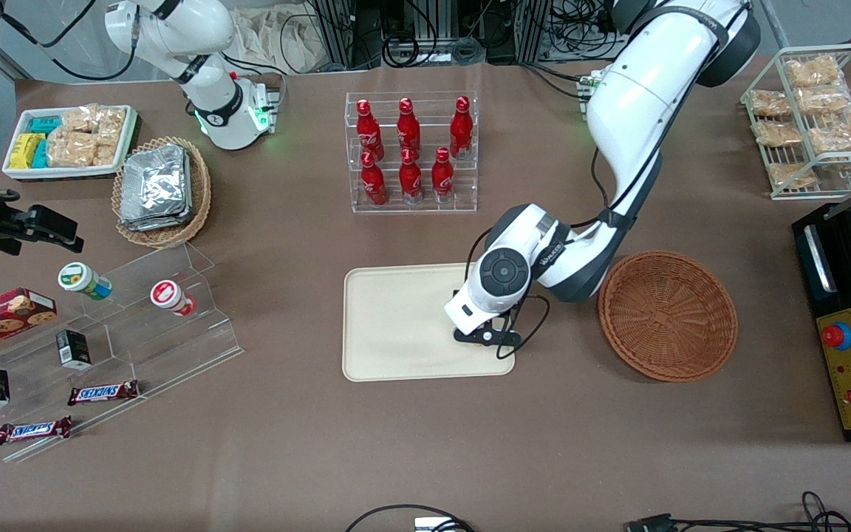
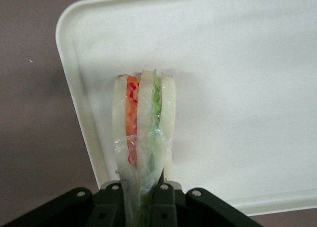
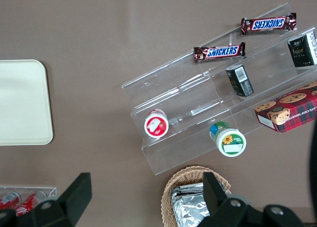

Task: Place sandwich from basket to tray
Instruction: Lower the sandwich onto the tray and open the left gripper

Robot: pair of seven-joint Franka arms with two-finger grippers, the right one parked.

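- The tray (image 1: 396,325) lies flat on the worktop (image 1: 425,443), and what shows of its surface is bare; its edge toward the basket is covered by the arm.
- The hand (image 1: 486,334) hangs over that covered edge of the tray, at the corner nearer the front camera.
- In the wrist view the hand (image 2: 143,197) is clamped on the sandwich (image 2: 143,133), which sticks out from between the fingers with its filling layers showing edge-on and the tray (image 2: 237,88) beneath it. Whether the sandwich already touches the tray cannot be told.
- The basket (image 1: 668,314) sits just beside the tray toward the working arm's end, and it is empty.
- Judged from this: the pick and the carry look done. What remains is to set the sandwich down on the tray, let go, and lift the hand clear.
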